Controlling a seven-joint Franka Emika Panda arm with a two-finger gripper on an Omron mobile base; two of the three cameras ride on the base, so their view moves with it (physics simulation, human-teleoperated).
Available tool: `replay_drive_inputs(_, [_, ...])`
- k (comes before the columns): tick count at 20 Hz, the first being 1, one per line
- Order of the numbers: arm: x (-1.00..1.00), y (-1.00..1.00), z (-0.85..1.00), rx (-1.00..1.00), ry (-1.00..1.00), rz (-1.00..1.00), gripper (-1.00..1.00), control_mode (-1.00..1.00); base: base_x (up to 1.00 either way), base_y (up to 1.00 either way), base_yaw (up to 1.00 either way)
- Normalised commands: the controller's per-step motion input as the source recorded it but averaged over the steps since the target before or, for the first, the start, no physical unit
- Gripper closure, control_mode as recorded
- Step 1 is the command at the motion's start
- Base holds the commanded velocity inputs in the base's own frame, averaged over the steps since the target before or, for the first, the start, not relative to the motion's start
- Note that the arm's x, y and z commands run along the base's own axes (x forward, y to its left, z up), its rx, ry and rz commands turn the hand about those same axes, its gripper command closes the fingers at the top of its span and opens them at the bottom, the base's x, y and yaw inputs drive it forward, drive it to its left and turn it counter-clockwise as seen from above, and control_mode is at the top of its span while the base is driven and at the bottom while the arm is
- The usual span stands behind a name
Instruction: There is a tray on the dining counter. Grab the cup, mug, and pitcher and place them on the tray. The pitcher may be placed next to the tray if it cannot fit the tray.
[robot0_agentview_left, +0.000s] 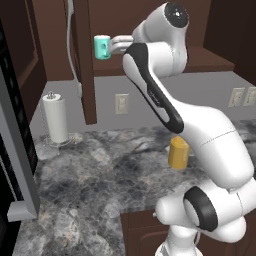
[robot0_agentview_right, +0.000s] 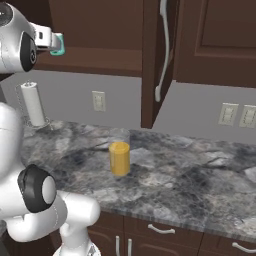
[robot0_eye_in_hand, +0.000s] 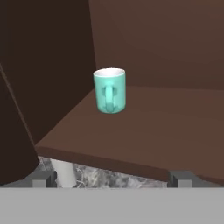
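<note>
The teal mug (robot0_agentview_left: 102, 47) (robot0_agentview_right: 59, 44) (robot0_eye_in_hand: 110, 90) stands upright on the brown shelf (robot0_eye_in_hand: 144, 127) of an open upper cabinet, its handle turned toward the hand camera. My gripper (robot0_agentview_left: 119, 44) (robot0_agentview_right: 49, 39) (robot0_eye_in_hand: 112, 178) is raised level with that shelf, just short of the mug. It is open, and the mug lies ahead of the fingertips, not between them. The pitcher (robot0_agentview_left: 178, 152) (robot0_agentview_right: 119, 156), clear glass with orange-yellow liquid, stands on the grey marbled counter (robot0_agentview_right: 190, 180) below; in the left base view the arm partly hides it. The cup and the tray are out of view.
The open cabinet door (robot0_agentview_left: 86, 65) (robot0_agentview_right: 150, 65) hangs edge-on beside the shelf, with a long handle (robot0_agentview_right: 164, 50). A paper towel roll (robot0_agentview_left: 55, 119) (robot0_agentview_right: 33, 104) stands at the counter's back left. A dark appliance (robot0_agentview_left: 15, 150) borders the left. Wall outlets (robot0_agentview_right: 228, 114) sit behind.
</note>
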Motion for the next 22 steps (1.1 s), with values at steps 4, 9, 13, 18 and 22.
replay_drive_inputs(4, [0.31, 0.03, -0.06, 0.0, 0.0, 0.0, -1.0, -1.0, 0.0, 0.0, 0.0])
replay_drive_inputs(9, [0.27, 0.12, -0.14, 0.0, 0.0, 0.0, -1.0, -1.0, 0.0, 0.0, 0.0])
replay_drive_inputs(13, [0.31, 0.24, -0.04, 0.0, 0.0, 0.0, -1.0, -1.0, 0.0, 0.0, 0.0])
replay_drive_inputs(18, [0.32, 0.17, 0.0, 0.0, 0.0, 0.0, -1.0, -1.0, 0.0, 0.0, 0.0])
replay_drive_inputs(22, [0.26, 0.02, 0.0, 0.0, 0.0, 0.0, -1.0, -1.0, 0.0, 0.0, 0.0])
